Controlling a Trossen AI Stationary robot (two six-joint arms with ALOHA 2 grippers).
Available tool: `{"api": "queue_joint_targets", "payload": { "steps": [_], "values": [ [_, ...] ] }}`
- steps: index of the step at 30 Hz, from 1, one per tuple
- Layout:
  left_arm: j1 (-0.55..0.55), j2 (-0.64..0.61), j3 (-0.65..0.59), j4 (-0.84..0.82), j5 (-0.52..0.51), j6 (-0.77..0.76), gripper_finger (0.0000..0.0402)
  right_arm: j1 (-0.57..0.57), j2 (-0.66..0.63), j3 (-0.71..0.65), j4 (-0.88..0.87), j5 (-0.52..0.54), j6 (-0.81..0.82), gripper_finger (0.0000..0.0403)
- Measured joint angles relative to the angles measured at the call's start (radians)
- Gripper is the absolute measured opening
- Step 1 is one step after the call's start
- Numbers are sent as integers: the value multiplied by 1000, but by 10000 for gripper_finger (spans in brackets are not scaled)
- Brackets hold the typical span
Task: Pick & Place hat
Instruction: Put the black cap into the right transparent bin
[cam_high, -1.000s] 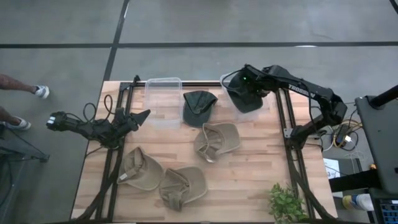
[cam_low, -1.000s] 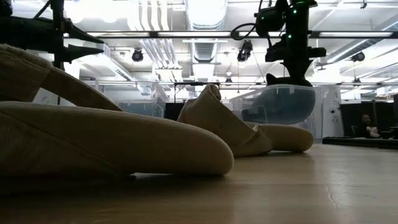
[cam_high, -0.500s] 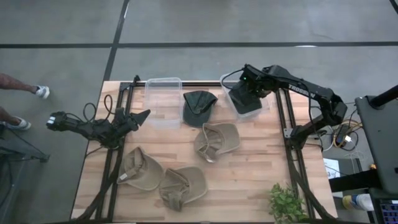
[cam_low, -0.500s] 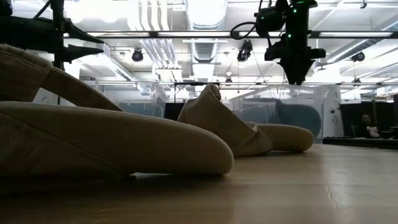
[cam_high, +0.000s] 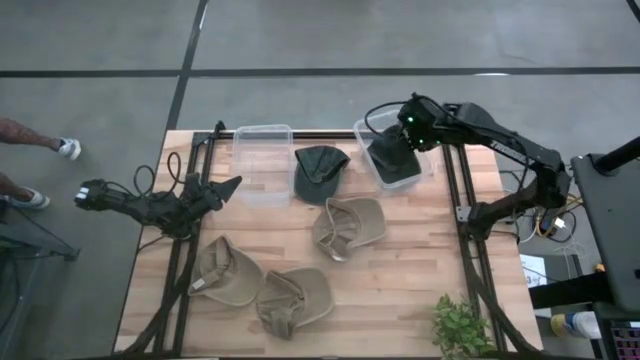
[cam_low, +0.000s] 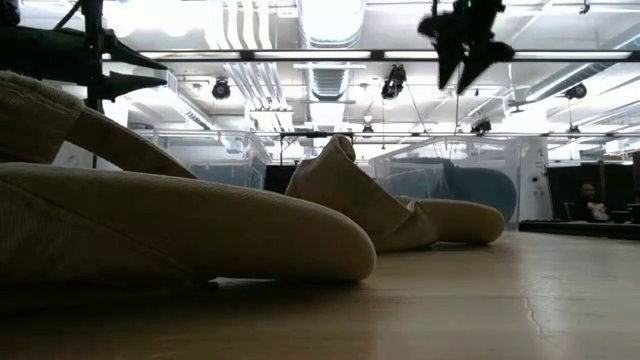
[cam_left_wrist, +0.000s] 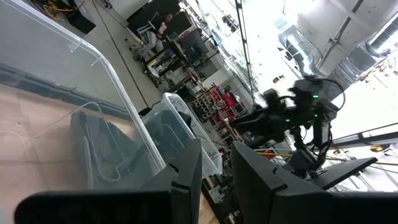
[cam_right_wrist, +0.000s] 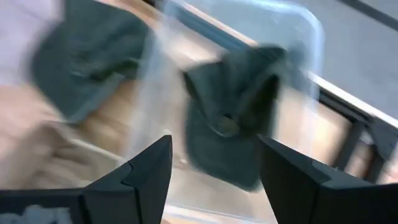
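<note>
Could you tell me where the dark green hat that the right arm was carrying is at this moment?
In the high view, the dark green hat lies inside the clear plastic bin at the table's far right, below the open right gripper.

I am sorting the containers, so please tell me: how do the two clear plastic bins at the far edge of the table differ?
The left bin holds nothing, while the right bin holds a dark green hat. The right pincer hangs open above the right bin; no pincer is over the left bin. A second dark hat lies on the table between them. Both bins are clear and rectangular.
</note>
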Motion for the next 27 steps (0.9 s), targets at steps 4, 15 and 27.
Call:
{"api": "queue_joint_targets", "payload": {
  "steps": [4,15,27],
  "values": [
    [0,0,0,0,1,-1,80,61,-12,21,62,-14,5,219],
    [0,0,0,0,2,-1,80,197,-2,26,250,-68,85,219],
    [0,0,0,0,2,-9,80,263,120,33,348,-193,200,219]
  ]
}}
